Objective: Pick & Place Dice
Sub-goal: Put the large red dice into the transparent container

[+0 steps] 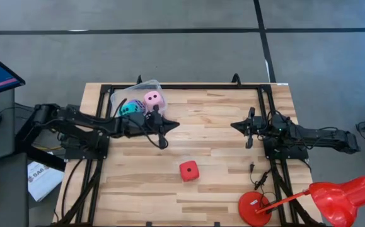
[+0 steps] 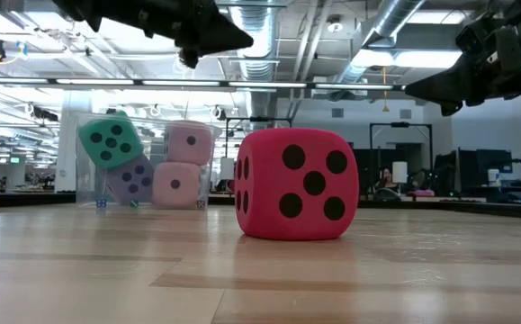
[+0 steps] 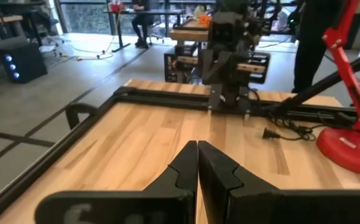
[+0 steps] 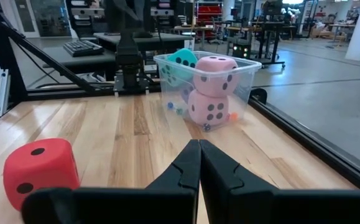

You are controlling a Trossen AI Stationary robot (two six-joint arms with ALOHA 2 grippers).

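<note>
Your overhead partly hides the violet die in the tub; low cam shows it. Red die sits on the counter, and both the left pincer and the right pincer are closed, empty.

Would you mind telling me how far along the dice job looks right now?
Done: four dice, two pink, one cyan and one violet, sit in the clear tub. In hand: nothing; the left gripper and right gripper hang above the table with jaws shut and empty. Left: the red die lies on the bare wood.
</note>
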